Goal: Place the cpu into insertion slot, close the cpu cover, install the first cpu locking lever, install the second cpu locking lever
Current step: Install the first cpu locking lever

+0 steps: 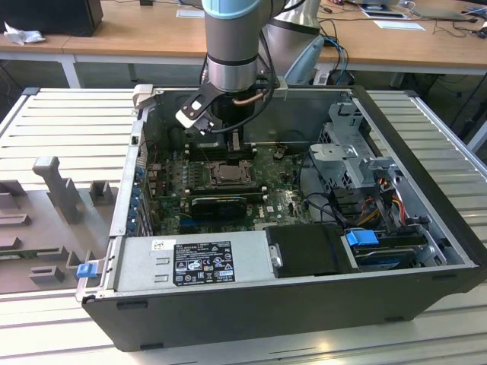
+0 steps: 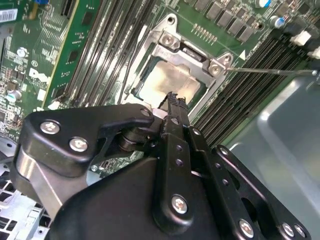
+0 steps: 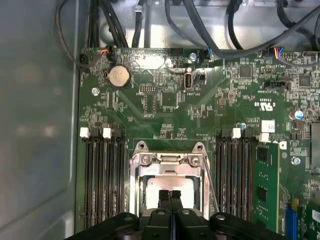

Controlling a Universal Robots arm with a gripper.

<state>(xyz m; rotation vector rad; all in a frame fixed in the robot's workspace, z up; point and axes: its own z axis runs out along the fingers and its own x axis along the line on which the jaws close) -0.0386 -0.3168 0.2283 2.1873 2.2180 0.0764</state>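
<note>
1. With the cpu cover [image 3: 167, 170] lying flat over it, the cpu [image 3: 151, 192] sits in the insertion slot [image 1: 227, 174]; its pale top shows through the cover's window in both wrist views.
2. Gripper [image 3: 169, 194] is directly over the cpu, fingertips pinched together and holding nothing. Can't tell whether the tips touch the chip.
3. A thin metal rod [image 3: 212, 187] runs just beside the cover's edge.
4. Black memory slots [image 3: 100, 180] flank the socket on both sides. A green card [image 3: 265, 185] stands in the bank on one side.
5. All of this is on the green motherboard [image 3: 165, 107], which also carries a coin battery [image 3: 119, 76].
6. The board lies in an open computer case [image 1: 437, 228]. The case also holds a grey power supply [image 1: 190, 262], a drive cage [image 1: 350, 148] and cable bundles [image 1: 373, 205].
7. The case rests on a slatted table [image 1: 68, 122].
</note>
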